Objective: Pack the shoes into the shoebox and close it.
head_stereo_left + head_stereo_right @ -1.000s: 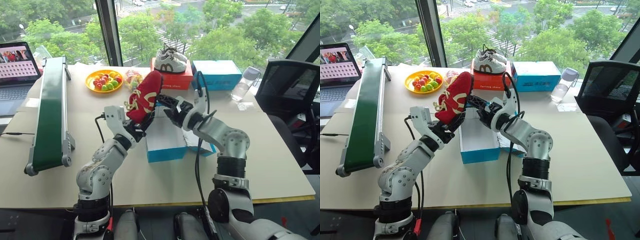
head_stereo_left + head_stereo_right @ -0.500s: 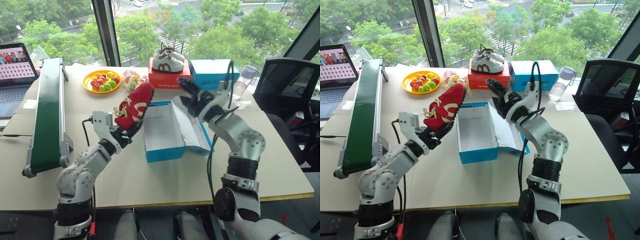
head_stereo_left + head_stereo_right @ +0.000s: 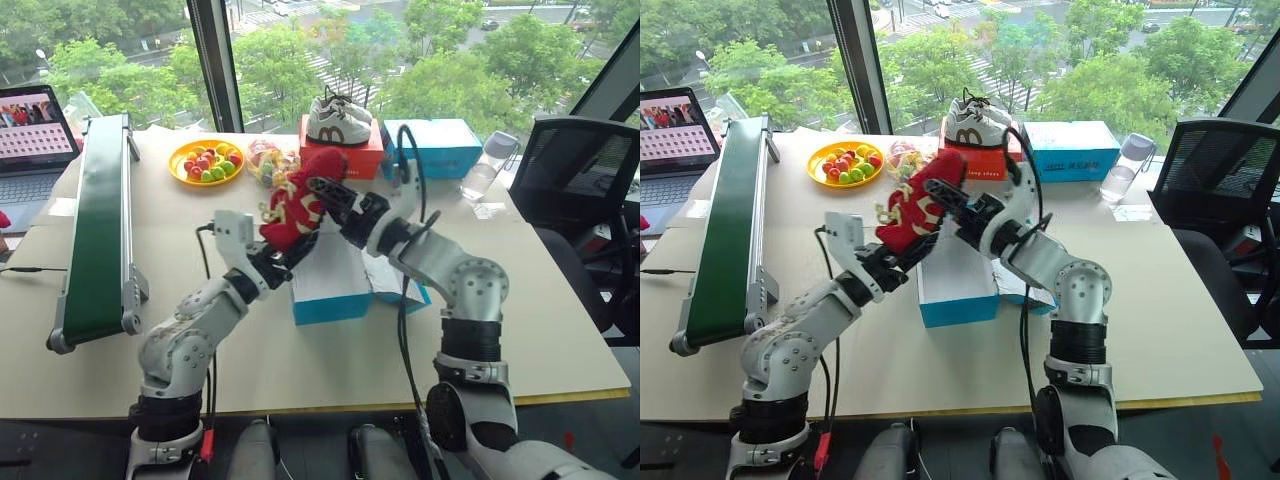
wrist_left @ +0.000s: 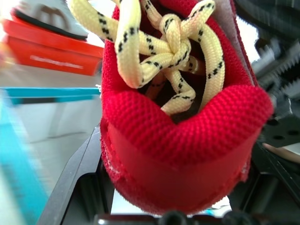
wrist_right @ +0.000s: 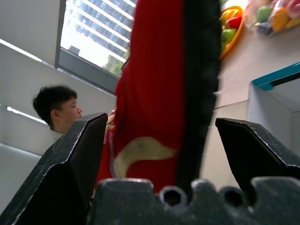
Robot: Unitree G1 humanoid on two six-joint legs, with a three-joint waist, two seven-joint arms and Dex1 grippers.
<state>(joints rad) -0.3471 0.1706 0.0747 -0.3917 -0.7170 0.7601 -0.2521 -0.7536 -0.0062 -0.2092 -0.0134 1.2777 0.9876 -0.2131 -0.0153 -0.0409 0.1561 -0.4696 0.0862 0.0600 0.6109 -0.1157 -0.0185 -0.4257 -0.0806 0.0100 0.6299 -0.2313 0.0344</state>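
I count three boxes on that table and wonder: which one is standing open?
The bright blue shoebox nearest the robot, white inside, lid folded back. The red box carries white-grey sneakers; the light-blue box beside it is shut.

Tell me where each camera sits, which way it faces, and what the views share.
Left and right eye views: on the head, looking forward and down at the table; both arms show.
Left wrist view: along the left gripper, shut on the red shoe.
Right wrist view: between the open right gripper fingers at the shoe's sole.
Shared: red shoe, blue shoebox.
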